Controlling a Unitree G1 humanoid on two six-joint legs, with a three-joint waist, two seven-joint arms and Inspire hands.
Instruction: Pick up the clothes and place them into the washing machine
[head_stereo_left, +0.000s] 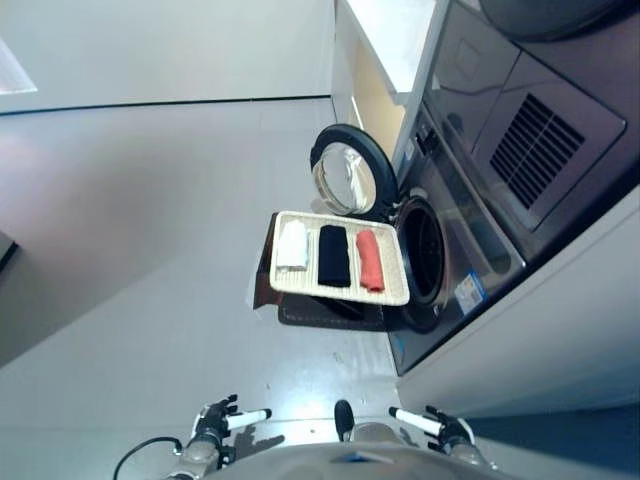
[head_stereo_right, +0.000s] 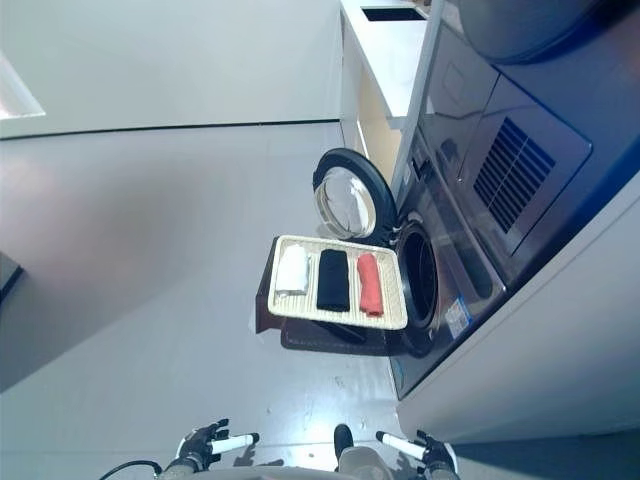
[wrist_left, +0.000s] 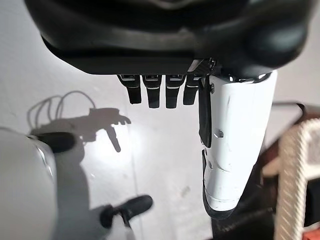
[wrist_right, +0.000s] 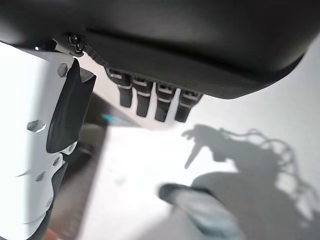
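A shallow wicker basket (head_stereo_left: 340, 294) rests on a low dark brown box (head_stereo_left: 330, 316) in front of the washing machine (head_stereo_left: 470, 215). In it lie a white cloth (head_stereo_left: 292, 245), a black cloth (head_stereo_left: 333, 256) and a red cloth (head_stereo_left: 370, 260), side by side. The machine's round door (head_stereo_left: 350, 172) stands open, and the dark drum opening (head_stereo_left: 425, 250) is just to the right of the basket. My left hand (head_stereo_left: 215, 425) and right hand (head_stereo_left: 445, 428) hang low, well short of the basket. Both are open and empty, with straight fingers (wrist_left: 160, 95) and white-covered thumbs (wrist_right: 35, 150).
Pale grey floor (head_stereo_left: 150, 250) stretches to the left of the basket and between me and it. A white counter (head_stereo_left: 395, 40) runs along the wall behind the machine. The basket's rim (wrist_left: 290, 175) shows in the left wrist view.
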